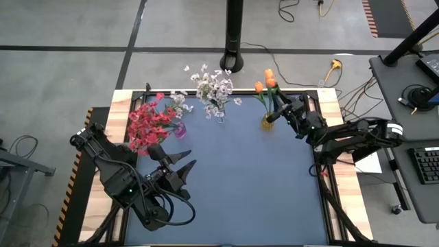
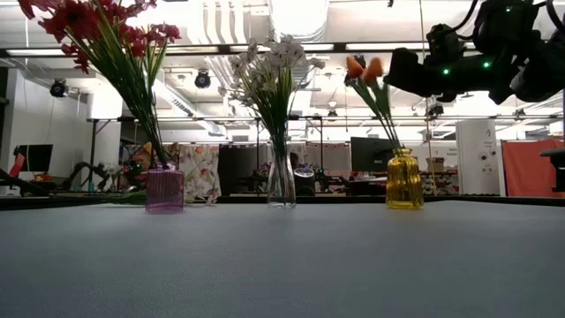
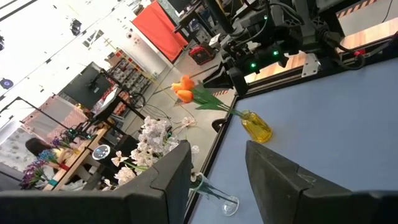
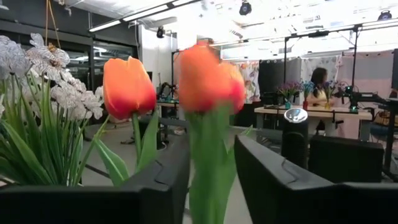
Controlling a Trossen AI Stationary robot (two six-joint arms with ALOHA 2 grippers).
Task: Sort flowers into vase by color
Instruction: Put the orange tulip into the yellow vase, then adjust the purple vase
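Observation:
Three vases stand along the table's far edge. A purple vase (image 1: 180, 130) holds red flowers (image 1: 147, 123). A clear vase (image 1: 219, 114) holds white flowers (image 1: 212, 86). A yellow vase (image 1: 267, 123) holds orange tulips (image 1: 269, 81). My right gripper (image 1: 274, 115) is open at tulip-head height, just right of the yellow vase. In the right wrist view one tulip's green stem (image 4: 208, 168) stands in the gap between its fingers. My left gripper (image 1: 184, 162) is open and empty over the mat, on the near side of the purple vase.
The blue mat (image 1: 247, 185) lies bare in the middle and near part of the table. A black pole base (image 1: 233, 62) stands beyond the far edge. A person (image 4: 320, 84) sits far off in the room behind.

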